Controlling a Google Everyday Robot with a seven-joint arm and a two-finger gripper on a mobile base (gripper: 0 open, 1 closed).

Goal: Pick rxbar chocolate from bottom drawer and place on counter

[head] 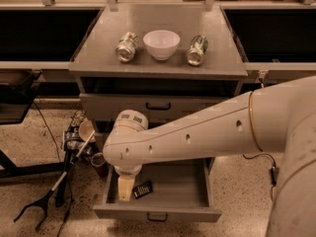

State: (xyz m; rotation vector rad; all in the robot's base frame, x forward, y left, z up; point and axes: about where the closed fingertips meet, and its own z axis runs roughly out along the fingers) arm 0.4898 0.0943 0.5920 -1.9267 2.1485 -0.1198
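The small flat black wrapped rxbar chocolate (pixel 142 189) bears pale stripes of print, too small to read. The label on the shiny metal can on the left (pixel 127 47) and the one on the shiny metal can on the right (pixel 196 50) cannot be read either. The bar lies tilted on the floor of the pulled-out shallow grey bottom drawer (pixel 185 189), toward its left side. The pale cream gripper (pixel 126 187) hangs inside that drawer, just left of the bar. Whether it is released or clenched, or touches the bar, cannot be told. The thick white robot arm (pixel 207 135) crosses in from the right, in front of the middle drawer. On the flat grey table (pixel 163 19) above, a round white bowl (pixel 161 44) stands between the two cans, which lie on their sides. The speckled beige floor (pixel 242 196) surrounds the cabinet.
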